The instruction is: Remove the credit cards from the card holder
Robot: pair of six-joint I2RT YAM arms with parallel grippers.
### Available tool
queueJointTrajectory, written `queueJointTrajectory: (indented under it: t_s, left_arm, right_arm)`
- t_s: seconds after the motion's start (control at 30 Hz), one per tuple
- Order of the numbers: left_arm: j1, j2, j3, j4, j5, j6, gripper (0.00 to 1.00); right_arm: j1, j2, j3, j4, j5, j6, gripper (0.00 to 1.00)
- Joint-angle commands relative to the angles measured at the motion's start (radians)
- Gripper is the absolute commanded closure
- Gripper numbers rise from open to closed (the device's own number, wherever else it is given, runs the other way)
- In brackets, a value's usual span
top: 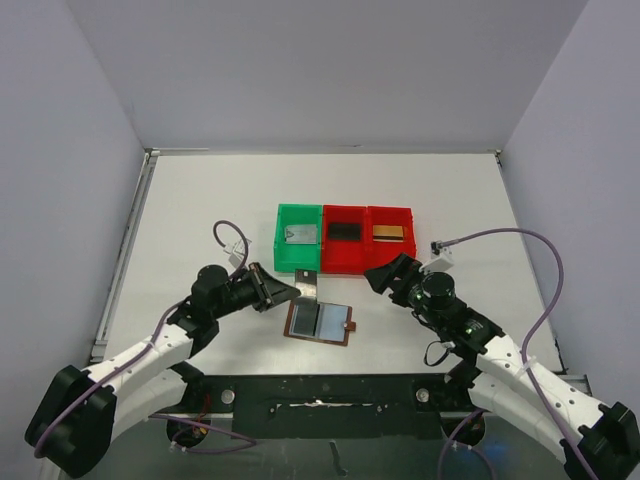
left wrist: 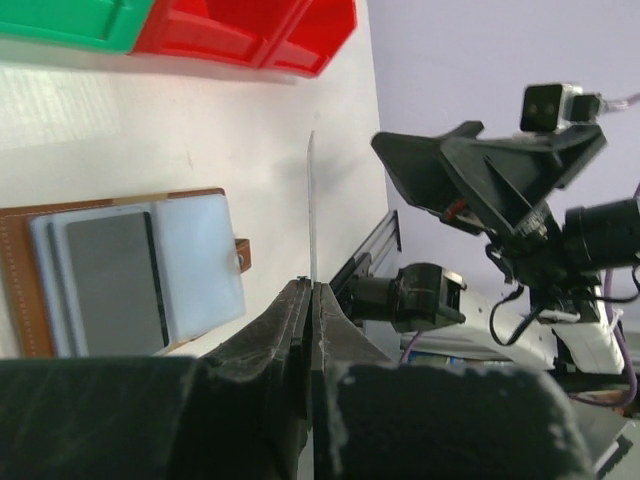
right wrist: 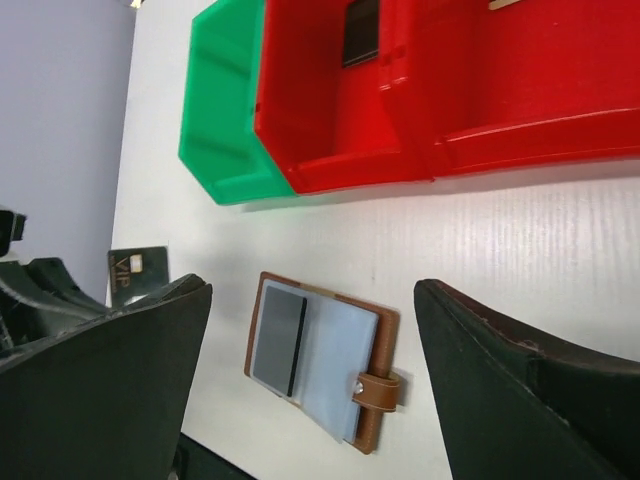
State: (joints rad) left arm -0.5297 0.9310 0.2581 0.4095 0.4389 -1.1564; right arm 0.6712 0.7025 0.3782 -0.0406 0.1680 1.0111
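Note:
The brown card holder lies open on the table between the arms, with a grey card in its left pale sleeve. It also shows in the left wrist view and the right wrist view. My left gripper is shut on one edge of a dark card marked "VIP". It holds the card above the table, just behind the holder; the left wrist view shows the card edge-on. My right gripper is open and empty, above the table right of the holder.
A green bin holding a silver card stands behind the holder. Joined to its right are a red bin with a black card and a second red bin with a gold card.

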Motion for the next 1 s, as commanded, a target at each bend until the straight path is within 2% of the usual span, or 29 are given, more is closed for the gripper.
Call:
queueJointTrajectory:
  t_s: [0.0, 0.2, 0.3, 0.4, 0.53, 0.97]
  left_arm:
    - [-0.033, 0.031, 0.092, 0.108, 0.101, 0.078, 1.00]
    - [-0.073, 0.070, 0.095, 0.173, 0.110, 0.065, 1.00]
    - [-0.085, 0.098, 0.087, 0.229, 0.118, 0.037, 1.00]
    - [-0.096, 0.118, 0.084, 0.274, 0.114, 0.013, 1.00]
    - [-0.103, 0.122, 0.090, 0.290, 0.104, 0.008, 1.00]
    - [-0.112, 0.140, 0.084, 0.364, 0.127, -0.040, 1.00]
  right_arm:
    - [-0.057, -0.045, -0.027, -0.047, -0.033, 0.027, 0.15]
    - [-0.074, -0.116, -0.160, 0.291, -0.204, 0.102, 0.16]
    - [-0.077, -0.078, -0.160, 0.407, -0.297, 0.083, 0.17]
    - [-0.076, -0.029, -0.173, 0.518, -0.338, 0.115, 0.22]
    - [-0.076, 0.035, -0.254, 0.778, -0.399, 0.193, 0.27]
    - [-0.072, 0.245, -0.200, 0.972, -0.588, 0.186, 0.43]
